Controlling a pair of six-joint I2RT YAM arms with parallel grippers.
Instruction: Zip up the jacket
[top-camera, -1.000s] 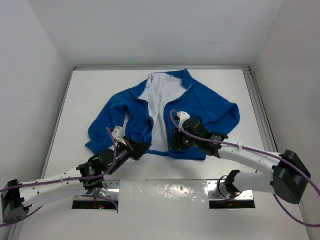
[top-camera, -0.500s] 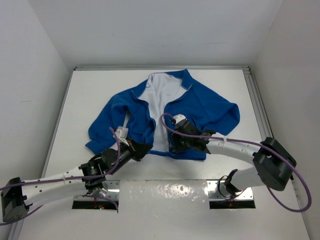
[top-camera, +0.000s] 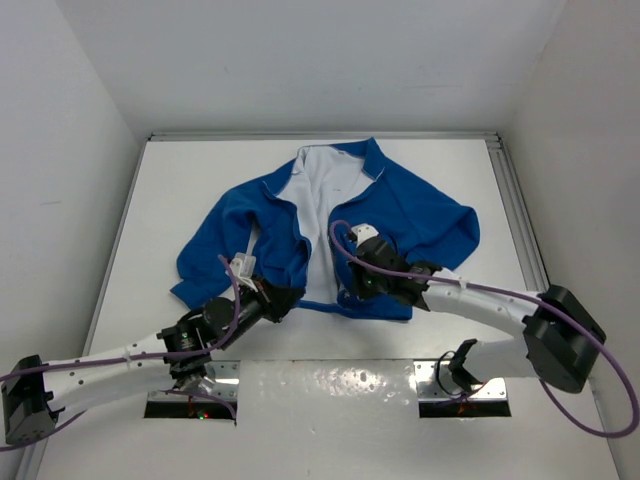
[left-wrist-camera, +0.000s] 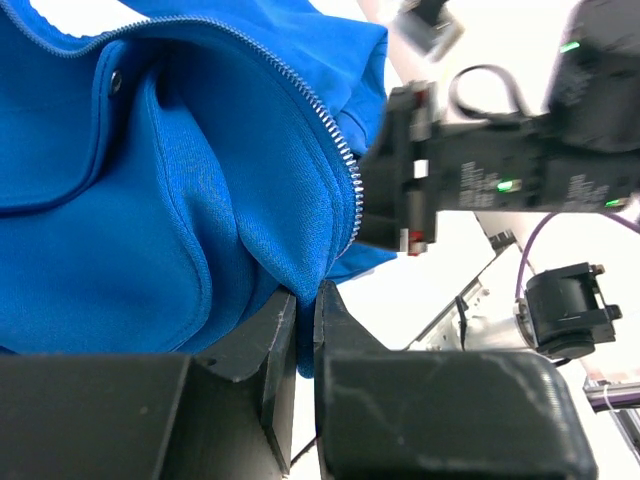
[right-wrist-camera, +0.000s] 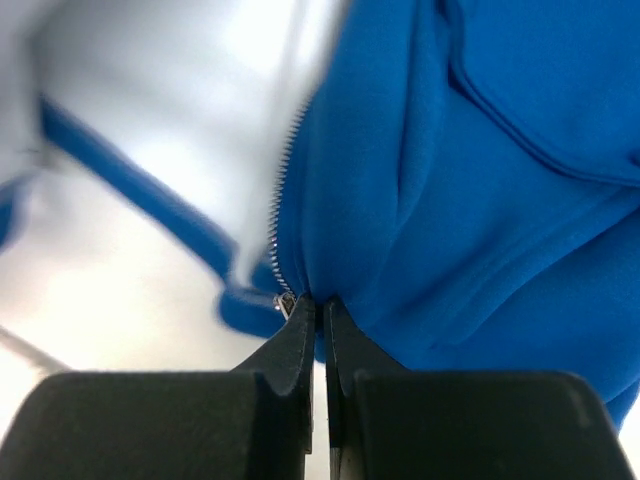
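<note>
The blue jacket lies spread on the white table, front open and white lining showing. My left gripper is shut on the bottom corner of the jacket's left front panel; in the left wrist view the blue fabric is pinched between the jaws, and the silver zipper teeth run up the edge. My right gripper is shut on the bottom hem of the right panel; its wrist view shows the jaws clamping blue cloth beside the lower end of the zipper.
White walls close in the table on three sides. A metal rail runs along the right edge. The two arm bases sit at the near edge. My right arm's black wrist fills the left wrist view's upper right.
My right gripper has closed onto the jacket's bottom hem, and the right arm's elbow has swung slightly. The left gripper has kept its hold and place.
</note>
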